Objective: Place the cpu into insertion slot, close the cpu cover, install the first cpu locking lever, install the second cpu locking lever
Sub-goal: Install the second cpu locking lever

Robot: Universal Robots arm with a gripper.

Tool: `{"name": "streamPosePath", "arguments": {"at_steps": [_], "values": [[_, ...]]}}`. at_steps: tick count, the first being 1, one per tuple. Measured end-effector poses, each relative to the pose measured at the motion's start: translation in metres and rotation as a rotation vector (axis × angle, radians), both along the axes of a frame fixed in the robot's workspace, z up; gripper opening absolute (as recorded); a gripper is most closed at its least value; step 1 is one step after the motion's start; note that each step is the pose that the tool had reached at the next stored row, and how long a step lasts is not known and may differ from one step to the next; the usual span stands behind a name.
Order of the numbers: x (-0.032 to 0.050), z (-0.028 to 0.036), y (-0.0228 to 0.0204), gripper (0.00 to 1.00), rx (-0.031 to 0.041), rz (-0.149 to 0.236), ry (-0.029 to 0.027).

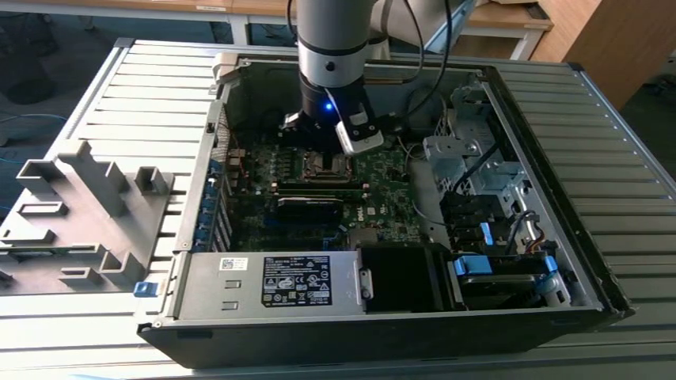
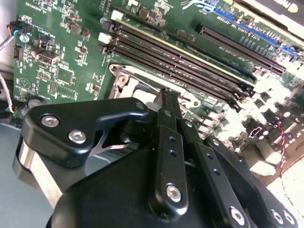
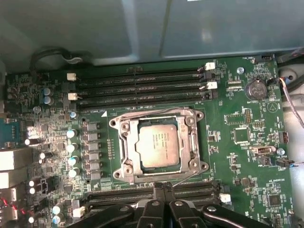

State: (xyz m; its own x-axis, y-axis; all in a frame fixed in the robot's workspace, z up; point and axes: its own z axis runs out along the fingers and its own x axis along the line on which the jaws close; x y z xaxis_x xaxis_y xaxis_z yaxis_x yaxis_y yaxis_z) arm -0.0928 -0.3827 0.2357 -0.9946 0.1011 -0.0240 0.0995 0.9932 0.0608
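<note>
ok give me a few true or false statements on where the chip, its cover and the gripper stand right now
1. The cpu sits in the insertion slot. True.
2. The cpu cover stands raised. False: it lies flat around the chip.
3. The gripper holds the chip. False: its fingertips meet with nothing between them, beside the socket.
4. The long memory slots beside the socket are bare. False: one holds a green memory module.
5. The arm reaches into an open computer case. True.

Black gripper (image 2: 167, 95) fingers pressed together, tips just over the silvery cpu cover (image 2: 130, 83), long dark memory slots (image 2: 180, 59) beyond the fingertips, green motherboard (image 2: 61, 47) spreading beneath and past them
</note>
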Motion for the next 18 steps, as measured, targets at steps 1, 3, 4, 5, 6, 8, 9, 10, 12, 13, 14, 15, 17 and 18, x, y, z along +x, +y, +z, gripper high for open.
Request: {"name": "streamPosePath", "arguments": {"at_steps": [1,3,4,5,6,8,9,10,12,13,14,15,17,18], "values": [[-0.0009,-0.0001,-0.0002,0.11,-0.0001,0.0,-0.0001],[-0.005,-0.0005,-0.0007,0.11,0.0,0.0,-0.0011],[-0.0095,-0.0009,-0.001,0.11,0.0,0.0,-0.0022],[-0.0118,-0.0012,-0.001,0.11,0.0,0.0,-0.0029],[-0.0141,-0.0015,-0.0011,0.11,-0.0001,0.0,-0.0033],[-0.0177,-0.0028,-0.0011,0.11,0.0,0.0,-0.004],[-0.0193,-0.0038,-0.0012,0.11,0.0,0.0,-0.0043],[-0.021,-0.005,-0.0013,0.11,-0.0001,0.0,-0.0045],[-0.0233,-0.0082,-0.0015,0.11,-0.0001,0.0,-0.0048],[-0.024,-0.01,-0.0016,0.11,0.0,0.0,-0.0048],[-0.0246,-0.0116,-0.0017,0.11,-0.0001,0.0,-0.0048],[-0.025,-0.0132,-0.0018,0.11,-0.0002,0.0,-0.0048],[-0.026,-0.0164,-0.0019,0.11,-0.0001,0.0,-0.0049],[-0.0266,-0.0181,-0.0019,0.11,-0.0001,0.0,-0.0049]]}}
